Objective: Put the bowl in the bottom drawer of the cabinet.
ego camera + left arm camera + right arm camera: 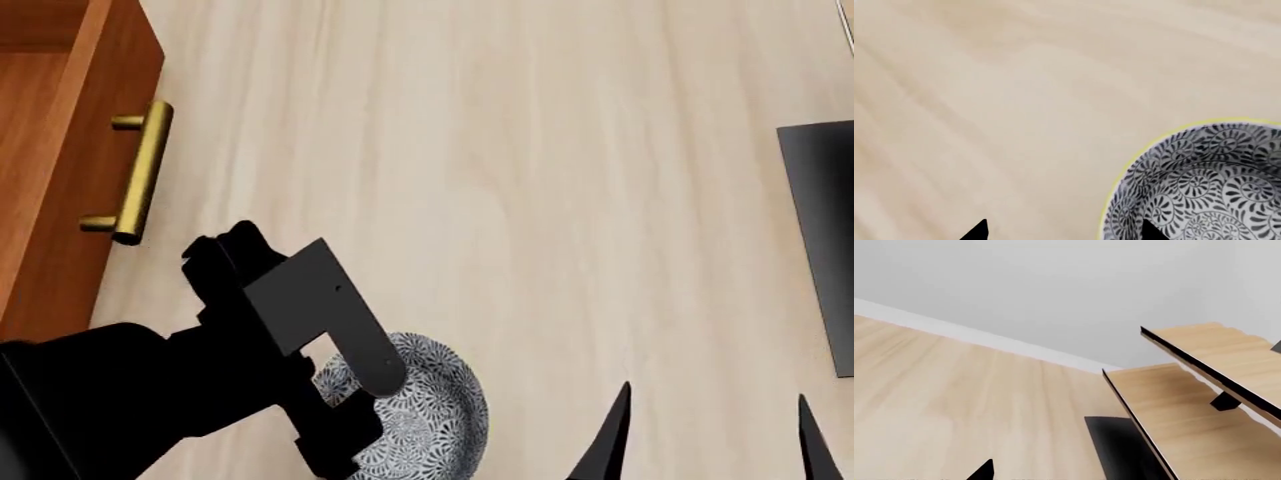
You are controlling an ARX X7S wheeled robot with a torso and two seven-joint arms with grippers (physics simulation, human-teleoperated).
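The bowl (pixel 434 415), white with a dense blue-grey floral pattern, sits upright on the pale wood surface near the front. In the left wrist view the bowl (pixel 1204 185) fills one corner. My left gripper (pixel 1064 233) is open just above it, one fingertip (pixel 1151 232) over the bowl's inside and the other outside the rim. The cabinet (pixel 60 170) is at the far left, showing a reddish-brown drawer front with a brass bar handle (pixel 138 170). I cannot tell which drawer this is. My right gripper (pixel 711 440) is open and empty to the right of the bowl.
A black base plate (pixel 817 235) lies at the right edge. In the right wrist view a pale wooden rack (pixel 1194 390) stands on that black base (pixel 1121 450), with a white wall behind. Bare pale wood stretches between the bowl and the cabinet.
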